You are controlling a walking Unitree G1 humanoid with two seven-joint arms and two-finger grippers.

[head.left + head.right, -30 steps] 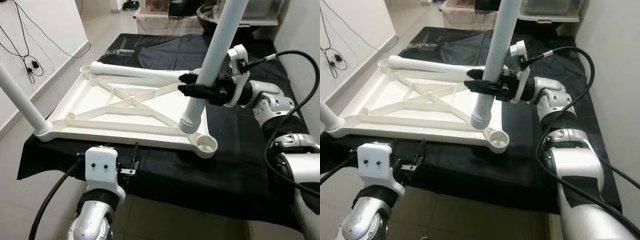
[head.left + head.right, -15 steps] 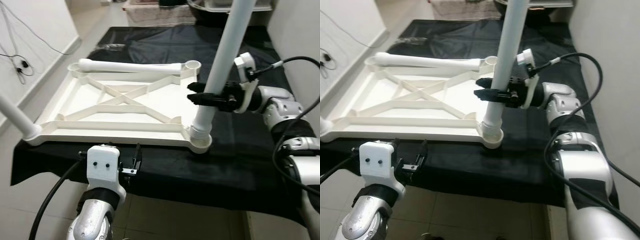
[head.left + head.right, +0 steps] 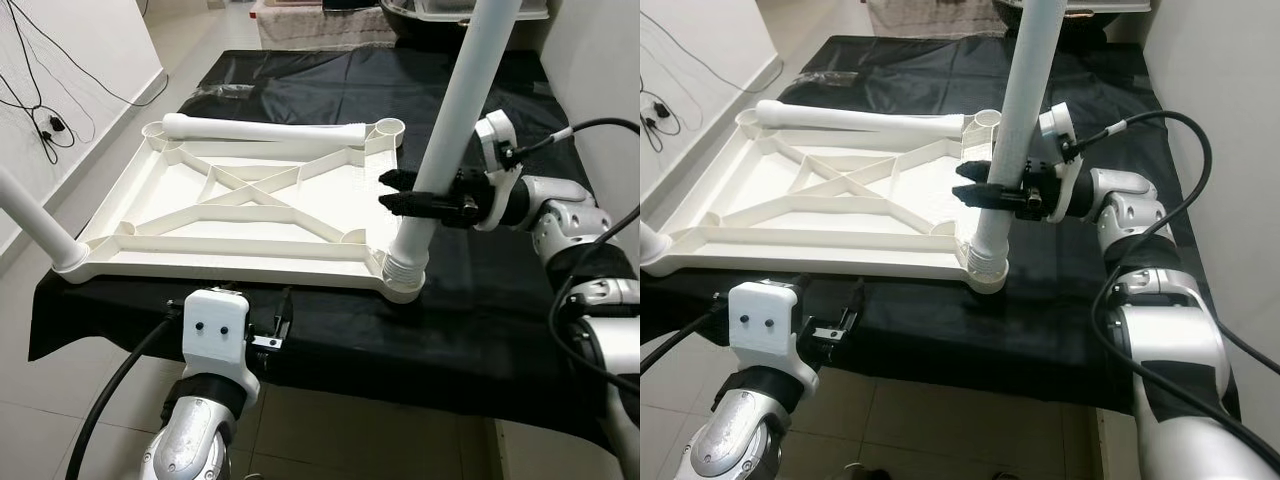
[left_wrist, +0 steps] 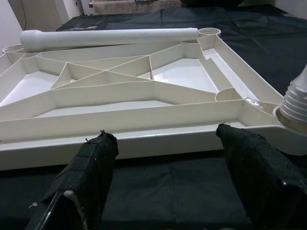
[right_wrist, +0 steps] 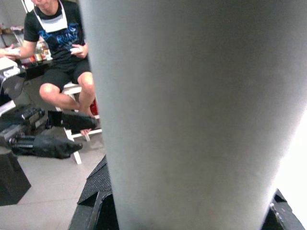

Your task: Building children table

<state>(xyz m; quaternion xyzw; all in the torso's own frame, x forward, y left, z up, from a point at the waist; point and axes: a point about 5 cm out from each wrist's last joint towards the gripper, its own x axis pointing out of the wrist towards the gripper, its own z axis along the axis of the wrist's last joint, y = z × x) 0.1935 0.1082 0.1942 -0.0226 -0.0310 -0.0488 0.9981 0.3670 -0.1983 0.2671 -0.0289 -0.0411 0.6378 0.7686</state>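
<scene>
my right gripper (image 3: pixel 405 195) clamps the leg (image 3: pixel 448 133); i'd keep it plumb over the tabletop (image 3: pixel 240 215) corner socket (image 3: pixel 402 283) while twisting.

We count one white tabletop (image 3: pixel 250 215), lying upside down on one black cloth (image 3: pixel 470 330). We count three white legs: one upright leg (image 3: pixel 450 140) at the near right corner, one leg (image 3: pixel 35 220) at the near left corner, and one loose leg (image 3: pixel 260 130) lying along the far edge. We see two grippers, left gripper (image 4: pixel 168 167) and right gripper (image 3: pixel 400 192), and one seated person (image 5: pixel 60 43)
</scene>
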